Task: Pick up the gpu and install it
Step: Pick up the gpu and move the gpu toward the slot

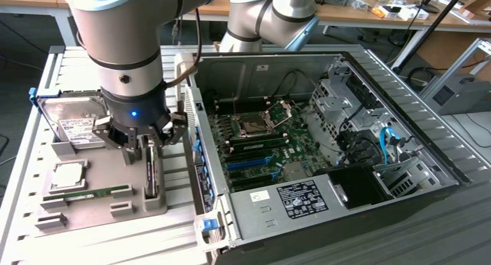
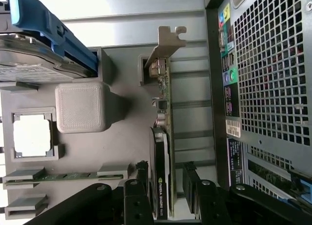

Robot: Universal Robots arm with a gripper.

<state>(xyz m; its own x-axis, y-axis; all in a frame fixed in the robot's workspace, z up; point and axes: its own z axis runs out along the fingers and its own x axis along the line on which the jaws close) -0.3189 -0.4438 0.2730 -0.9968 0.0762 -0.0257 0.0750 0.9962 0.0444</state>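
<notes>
1. Gripper point(image 1: 142, 143) is spread wide, low over the grey parts tray point(image 1: 100, 216), beside the open PC case point(image 1: 307, 202).
2. GPU point(image 2: 165, 137), labelled Nvidia Quadro, stands on edge in its tray slot. Its silver bracket point(image 2: 166, 42) is at the end away from the fingers point(image 2: 142, 186). One finger sits on each side of the card, and neither looks to be pressing it.
3. Step in hand, I judge, is the grasp. I'd centre the card between the fingers so both faces are met together and it isn't levered in the slot.
4. Better to pinch the black shroud than the bare board edge.
5. Risk: a skewed pinch could tilt the card. The hard drive point(image 1: 73, 124) is near but apart.
</notes>
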